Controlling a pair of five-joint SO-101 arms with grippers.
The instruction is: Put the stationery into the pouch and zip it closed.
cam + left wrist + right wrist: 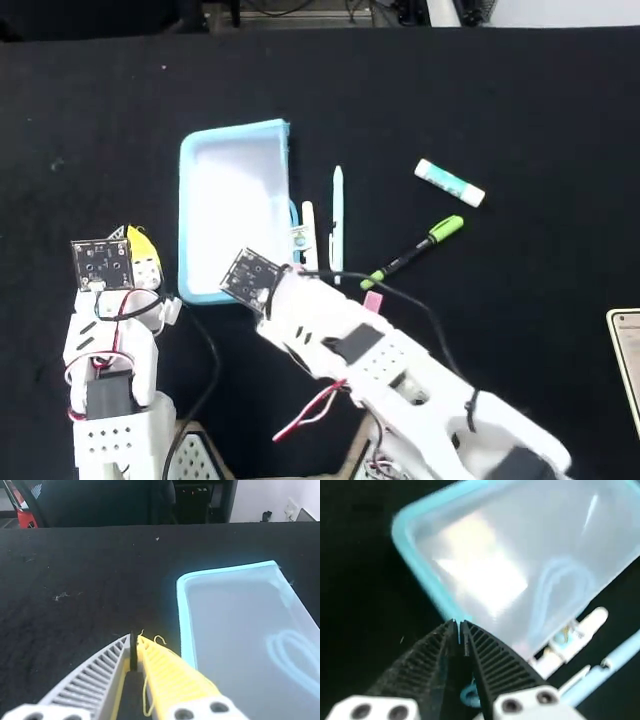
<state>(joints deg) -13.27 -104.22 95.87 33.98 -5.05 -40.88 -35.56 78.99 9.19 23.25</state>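
A pale blue see-through pouch [232, 205] lies flat at the table's centre-left. My right gripper [457, 626] is shut on nothing, just over the pouch's teal rim [427, 582] at its near edge, with a small blue loop [468, 696] showing between the fingers. It sits under the wrist board in the high view [246, 290]. My left gripper [134, 640] is shut on nothing, just beside the pouch's left edge [185, 630]. Right of the pouch lie a white pen [308, 235], a light blue pen [337, 210], a green marker [420, 247], a glue stick [450, 183] and a small pink piece [372, 301].
The right arm [400, 380] stretches from the near right across to the pouch. The left arm's base [110, 400] stands at the near left. A pale sheet [628, 350] lies at the right edge. The table is black cloth.
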